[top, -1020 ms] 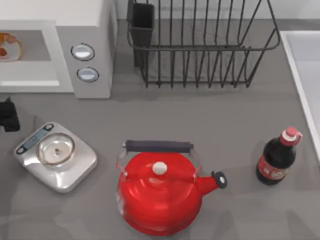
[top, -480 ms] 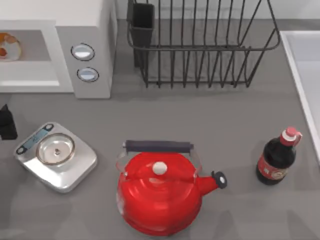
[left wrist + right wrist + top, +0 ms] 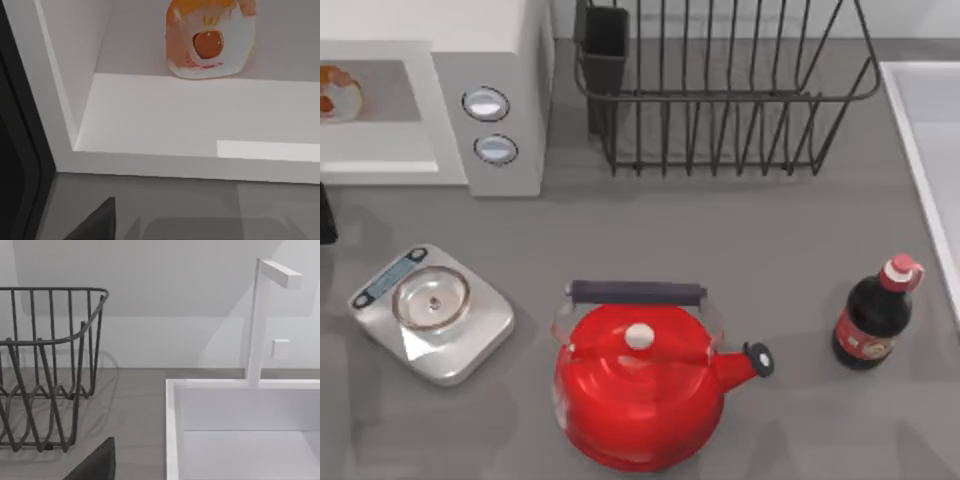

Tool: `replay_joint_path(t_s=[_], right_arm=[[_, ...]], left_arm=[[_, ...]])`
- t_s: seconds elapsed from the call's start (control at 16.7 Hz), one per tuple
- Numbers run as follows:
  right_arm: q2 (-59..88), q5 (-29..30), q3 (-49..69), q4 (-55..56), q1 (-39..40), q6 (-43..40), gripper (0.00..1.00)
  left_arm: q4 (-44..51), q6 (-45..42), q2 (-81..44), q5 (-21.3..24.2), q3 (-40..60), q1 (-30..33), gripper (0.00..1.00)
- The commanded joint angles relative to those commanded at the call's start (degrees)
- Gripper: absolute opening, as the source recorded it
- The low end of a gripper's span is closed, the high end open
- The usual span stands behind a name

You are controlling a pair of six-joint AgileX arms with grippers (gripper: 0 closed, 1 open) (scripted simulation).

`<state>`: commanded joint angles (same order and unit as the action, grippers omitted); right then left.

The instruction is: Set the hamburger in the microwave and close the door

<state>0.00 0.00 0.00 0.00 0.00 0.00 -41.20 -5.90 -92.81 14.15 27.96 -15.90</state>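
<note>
the hamburger [image 3: 337, 91] lay inside the microwave [image 3: 430, 100], on its white floor, with the opening uncovered. the left gripper [image 3: 325, 212] sat at the table's [image 3: 720, 240] left edge, just before the microwave; its fingers' state i cannot tell.

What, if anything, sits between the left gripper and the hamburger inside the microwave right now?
Nothing visible. The hamburger sits on the floor of the microwave, and the left wrist view shows bare white floor from the opening's sill to it. The left gripper is outside, in front of the opening.
</note>
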Motion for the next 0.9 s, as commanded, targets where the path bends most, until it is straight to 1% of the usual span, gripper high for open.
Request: replay_joint_path(t_s=[0.18,0.3,0.72,0.9], right_arm=[[0.0,0.0,0.0,0.0,0.0,0.0,1.0],[0.0,0.0,0.0,0.0,0.0,0.0,1.0],[0.0,0.0,0.0,0.0,0.0,0.0,1.0],[0.0,0.0,0.0,0.0,0.0,0.0,1.0]], left_arm=[[9.79,0.05,7.04,-0.11,2.08,0.0,1.0],[13.28,0.04,10.43,-0.14,3.27,-0.02,1.0],[14.52,0.06,12.11,-0.25,3.43,0.1,1.0],[16.03,0.37,16.97,-1.05,1.64,1.1,1.0]])
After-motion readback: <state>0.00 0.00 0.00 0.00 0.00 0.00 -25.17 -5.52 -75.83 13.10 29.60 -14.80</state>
